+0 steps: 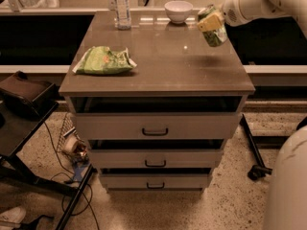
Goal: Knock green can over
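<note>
The green can [217,35] is off the table at the far right, tilted with its silver top toward the back left. My gripper [210,22] reaches in from the upper right on a white arm [254,1] and is shut on the can's upper half, a pale finger [211,21] lying across it. The can's shadow [211,61] falls on the table top just below it.
A white bowl [178,10] stands at the back, just left of the can. A clear plastic bottle [122,7] stands at the back left. A flat light-green snack bag [103,61] lies at the front left. The table [158,75] is a drawer cabinet; a black stand [24,109] is to its left.
</note>
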Controlling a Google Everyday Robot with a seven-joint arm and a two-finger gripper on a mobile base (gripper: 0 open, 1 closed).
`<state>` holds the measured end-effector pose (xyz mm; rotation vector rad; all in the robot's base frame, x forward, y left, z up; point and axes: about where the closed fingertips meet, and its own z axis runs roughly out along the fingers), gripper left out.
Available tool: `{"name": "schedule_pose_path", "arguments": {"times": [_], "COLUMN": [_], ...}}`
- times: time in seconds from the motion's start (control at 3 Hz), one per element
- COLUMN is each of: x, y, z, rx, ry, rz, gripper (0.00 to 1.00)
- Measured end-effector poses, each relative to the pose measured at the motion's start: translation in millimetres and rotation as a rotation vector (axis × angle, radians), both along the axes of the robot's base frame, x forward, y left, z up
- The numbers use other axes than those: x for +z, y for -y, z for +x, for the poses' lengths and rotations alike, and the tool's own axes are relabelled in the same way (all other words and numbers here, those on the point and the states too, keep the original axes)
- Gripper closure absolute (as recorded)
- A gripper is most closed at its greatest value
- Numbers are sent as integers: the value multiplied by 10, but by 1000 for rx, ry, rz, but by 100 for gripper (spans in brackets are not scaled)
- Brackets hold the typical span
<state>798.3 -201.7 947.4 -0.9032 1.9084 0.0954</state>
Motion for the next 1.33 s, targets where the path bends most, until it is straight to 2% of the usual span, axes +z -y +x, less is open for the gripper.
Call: {"name": "schedule_pose_path", "arguments": {"times": [0.33, 0.67, 1.0, 1.33], "x": [-239, -577, -1005, -1241], "y": [180, 266, 194, 87], "z": [-127, -153, -155, -167], "rx": [-26, -23, 31, 81], "ry": [-103, -210, -337, -414], "rz": [-89, -181, -286, -326], "gripper": [100, 100, 100, 100]}}
